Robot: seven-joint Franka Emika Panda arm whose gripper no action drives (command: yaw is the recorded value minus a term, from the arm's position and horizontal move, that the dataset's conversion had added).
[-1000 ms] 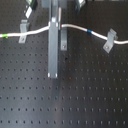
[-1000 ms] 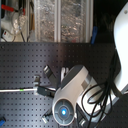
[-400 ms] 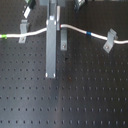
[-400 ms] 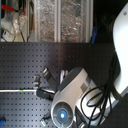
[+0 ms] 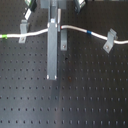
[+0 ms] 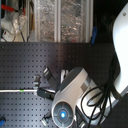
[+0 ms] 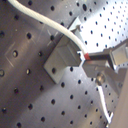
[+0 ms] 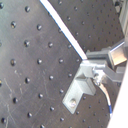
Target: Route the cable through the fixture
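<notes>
Black perforated breadboard [image 5: 90, 95] beneath cluttered shelving [image 6: 55, 20].

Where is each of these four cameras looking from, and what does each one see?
First exterior view: faces the perforated table, showing the cable, clips and hanging gripper.
Second exterior view: looks steeply down on the robot arm.
First wrist view: on the gripper, close on a clip and cable.
Second wrist view: likewise, another clip.
Both wrist views share cable and fingertips.

White cable [image 5: 80, 29], green, blue bands; black perforated board [image 5: 90, 95].
</notes>
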